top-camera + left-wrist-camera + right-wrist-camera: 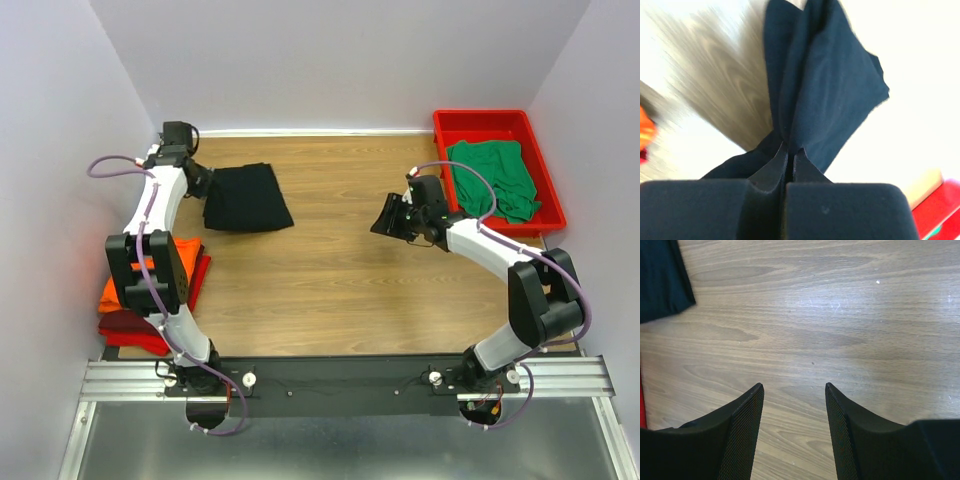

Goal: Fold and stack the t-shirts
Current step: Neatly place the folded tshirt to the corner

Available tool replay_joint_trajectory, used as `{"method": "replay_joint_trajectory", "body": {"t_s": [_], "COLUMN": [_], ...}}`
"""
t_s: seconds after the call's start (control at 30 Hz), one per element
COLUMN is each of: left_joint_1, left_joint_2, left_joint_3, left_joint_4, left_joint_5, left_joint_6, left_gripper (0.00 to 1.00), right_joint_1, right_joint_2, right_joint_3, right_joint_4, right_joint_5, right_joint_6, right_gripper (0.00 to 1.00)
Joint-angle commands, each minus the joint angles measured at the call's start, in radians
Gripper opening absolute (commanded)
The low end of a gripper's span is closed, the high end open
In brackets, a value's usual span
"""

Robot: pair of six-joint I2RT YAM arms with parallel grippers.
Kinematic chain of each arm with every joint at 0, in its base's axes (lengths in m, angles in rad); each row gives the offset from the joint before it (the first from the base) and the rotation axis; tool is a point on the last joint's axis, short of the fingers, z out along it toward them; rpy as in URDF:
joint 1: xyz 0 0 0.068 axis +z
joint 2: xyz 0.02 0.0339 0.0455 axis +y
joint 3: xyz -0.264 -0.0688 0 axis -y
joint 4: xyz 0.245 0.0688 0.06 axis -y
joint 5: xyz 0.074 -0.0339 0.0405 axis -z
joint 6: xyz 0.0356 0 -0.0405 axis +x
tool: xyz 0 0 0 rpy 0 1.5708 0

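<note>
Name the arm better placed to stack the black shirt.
Left. The left fingers are shut on the black t-shirt, and the orange t-shirt lies on its side. The right fingers stand open over bare table.

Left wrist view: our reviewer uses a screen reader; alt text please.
The left gripper is shut on an edge of the black t-shirt, whose folds fan away from it. Blurred wooden table lies behind, a red tray at bottom right.

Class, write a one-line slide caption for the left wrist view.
Left fingers shut on an edge of the black t-shirt, wooden table beyond.
</note>
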Motion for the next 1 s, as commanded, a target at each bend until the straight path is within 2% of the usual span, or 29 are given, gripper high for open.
{"method": "replay_joint_trajectory", "body": {"t_s": [0.0, 0.33, 0.57, 0.97], "left_joint_1": [0.054, 0.171, 0.208, 0.272], "left_joint_2": [-0.045, -0.187, -0.204, -0.290], "left_joint_3": [0.028, -0.060, 0.038, 0.083], "left_joint_4": [-0.081, -0.090, -0.168, -0.198], "left_joint_5": [-0.066, -0.089, -0.134, -0.154], "left_joint_6": [-0.037, 0.008, 0.064, 0.132], "left_gripper": [0.00, 0.00, 0.00, 0.00], "right_joint_1": [0.012, 0.038, 0.075, 0.092], "right_joint_2": [0.013, -0.001, -0.012, -0.041], "right_joint_3": [0.037, 0.060, 0.069, 0.075], "right_joint_4": [-0.016, -0.031, -0.036, -0.053], "right_joint_5": [-0.024, -0.033, -0.016, 0.000], "right_joint_6": [0.002, 0.003, 0.012, 0.015], "right_gripper": [0.59, 0.59, 0.59, 0.59]}}
